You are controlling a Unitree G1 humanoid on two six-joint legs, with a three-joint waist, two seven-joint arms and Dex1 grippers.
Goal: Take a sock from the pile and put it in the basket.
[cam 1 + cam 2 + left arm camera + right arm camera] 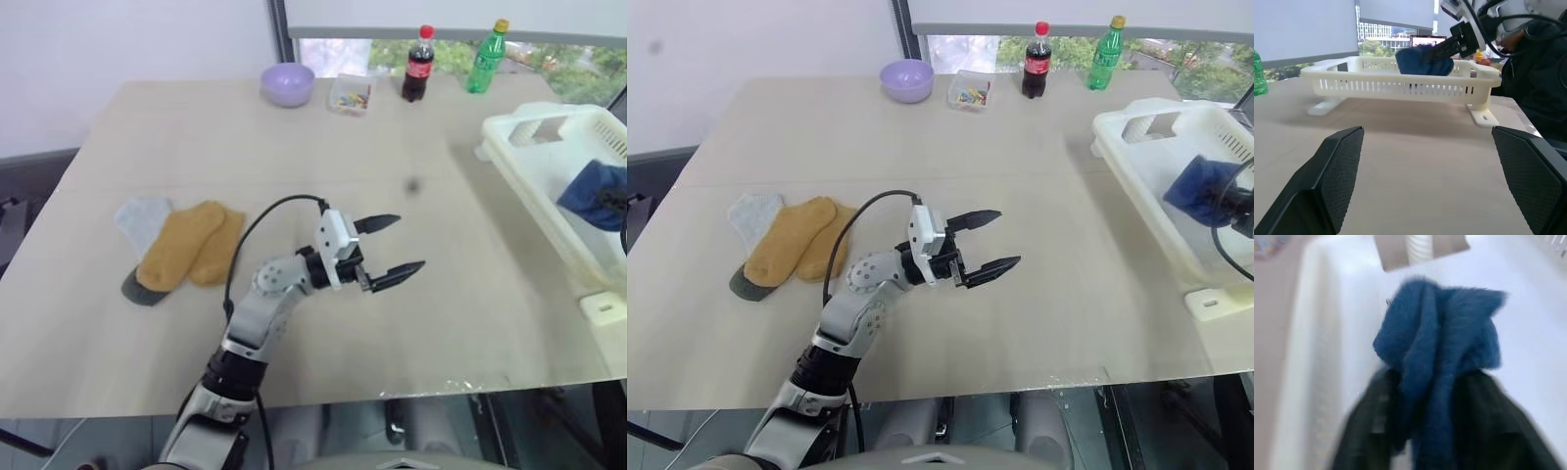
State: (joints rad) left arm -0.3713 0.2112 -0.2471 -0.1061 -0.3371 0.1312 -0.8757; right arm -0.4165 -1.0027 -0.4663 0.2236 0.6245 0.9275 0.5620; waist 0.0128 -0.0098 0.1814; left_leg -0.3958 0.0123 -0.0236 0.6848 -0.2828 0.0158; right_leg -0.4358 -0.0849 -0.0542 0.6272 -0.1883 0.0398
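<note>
The pile lies on the table's left side: a mustard-yellow sock [181, 245], a pale grey-blue one [142, 217] and a dark grey one [142, 289] peeking out beneath. My left gripper [392, 250] hovers open and empty over the middle of the table, pointing right toward the basket. The white slotted basket [529, 186] stands at the right edge. Over its inside my right gripper [1442, 49] is opening on a royal blue sock [1435, 333], which hangs bunched between the black fingers [1371, 416] above the basket's floor.
Along the far edge stand a lilac bowl [287, 83], a small clear box [351, 95], a cola bottle [418, 64] and a green bottle [487, 57]. A person in dark clothing [1537, 73] is beyond the basket. Bare tabletop lies between pile and basket.
</note>
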